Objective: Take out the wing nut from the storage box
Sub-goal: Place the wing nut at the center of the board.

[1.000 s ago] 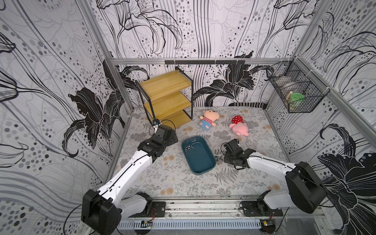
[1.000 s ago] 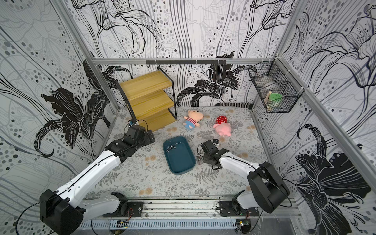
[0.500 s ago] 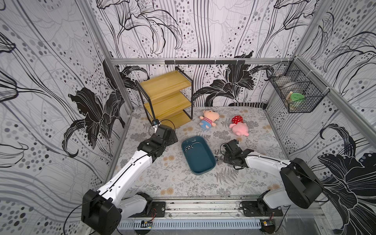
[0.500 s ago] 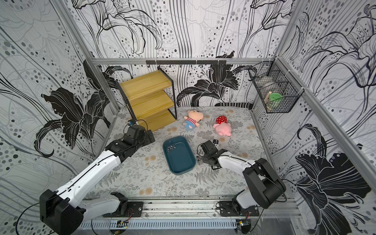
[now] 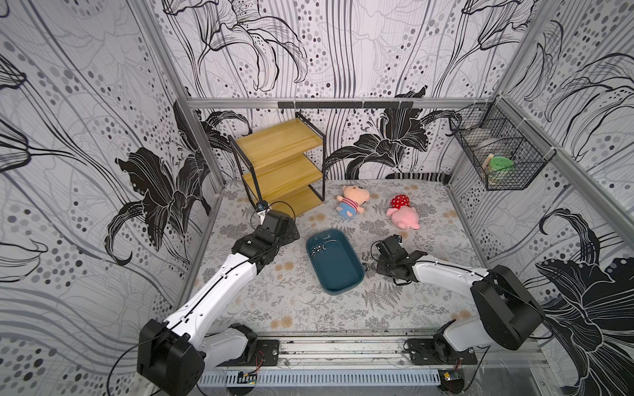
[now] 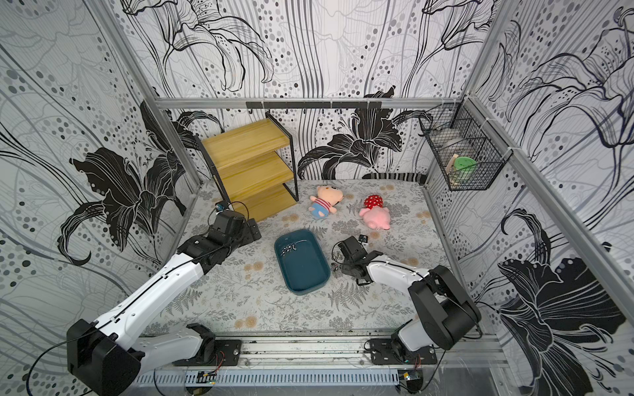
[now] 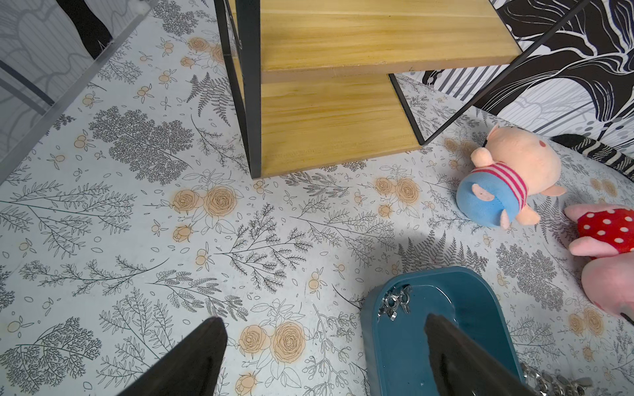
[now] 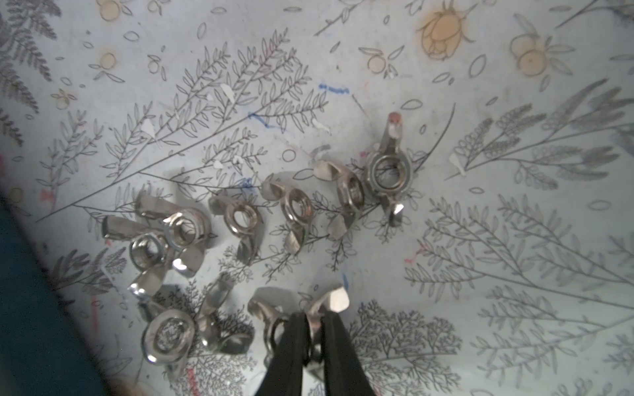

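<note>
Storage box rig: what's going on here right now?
The right pincer is down at the table beside the storage box, opening slightly at one wing nut. Next to it a pile of wing nuts already lies out on the table. A small cluster is still inside the box, at its far end. The left pincer hangs open and empty near that far end.

- The left gripper holds its two dark fingers spread wide above the floral mat.
- One finger crosses in front of the storage box.
- A few wing nuts lie in one corner of the box.
- A wooden shelf stands beyond.
</note>
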Controlling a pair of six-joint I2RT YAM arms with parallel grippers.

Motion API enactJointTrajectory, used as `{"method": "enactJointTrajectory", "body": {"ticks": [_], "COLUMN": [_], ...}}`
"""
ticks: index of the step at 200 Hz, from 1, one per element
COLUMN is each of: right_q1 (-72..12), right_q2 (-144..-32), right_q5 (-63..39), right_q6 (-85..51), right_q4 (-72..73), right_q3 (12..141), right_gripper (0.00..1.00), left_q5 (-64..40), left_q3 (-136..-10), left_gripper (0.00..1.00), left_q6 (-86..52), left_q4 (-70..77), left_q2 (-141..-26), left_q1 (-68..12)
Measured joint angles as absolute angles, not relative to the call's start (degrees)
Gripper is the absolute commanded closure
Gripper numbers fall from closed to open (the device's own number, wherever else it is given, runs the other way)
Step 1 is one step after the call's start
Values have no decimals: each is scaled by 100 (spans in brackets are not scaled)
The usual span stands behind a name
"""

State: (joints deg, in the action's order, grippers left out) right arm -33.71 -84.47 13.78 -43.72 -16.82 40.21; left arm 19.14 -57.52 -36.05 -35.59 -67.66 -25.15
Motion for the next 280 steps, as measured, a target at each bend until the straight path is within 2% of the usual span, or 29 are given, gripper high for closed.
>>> {"method": "enactJointTrajectory", "body": {"ticks": [72,109,163,202,280], "right_q1": [-3371,-3409,-4359,-4921,-4943], "right_q2": [-8344,-8283,-8318,-9067,-10720], "right_q5": [1511,1551,1623,1262,764], "right_q6": [-4213,-3896,-3122,-2749,-2576], "right_q4": [-2073,-2388,-2635,-2438,-2145], "right_q3": [4294,4866,6278,7107,7905], "right_gripper": [74,72,71,71,73], "left_q5": [1914,1911,1909,1911,1911], "left_q3": [-5752,-5752,-5852,-5863,-5870], "left_gripper": [5,5,5,5,5], "left_q6": [-3614,-3614,-3616,-3616,-3621], "left_q4": [-3559,-3559,-3557,-3564,-3570], "left_q2": [-6766,-6766,-6820,-6825,-6825], "left_q1": [-2515,-2515,-2517,-2547,-2547]}}
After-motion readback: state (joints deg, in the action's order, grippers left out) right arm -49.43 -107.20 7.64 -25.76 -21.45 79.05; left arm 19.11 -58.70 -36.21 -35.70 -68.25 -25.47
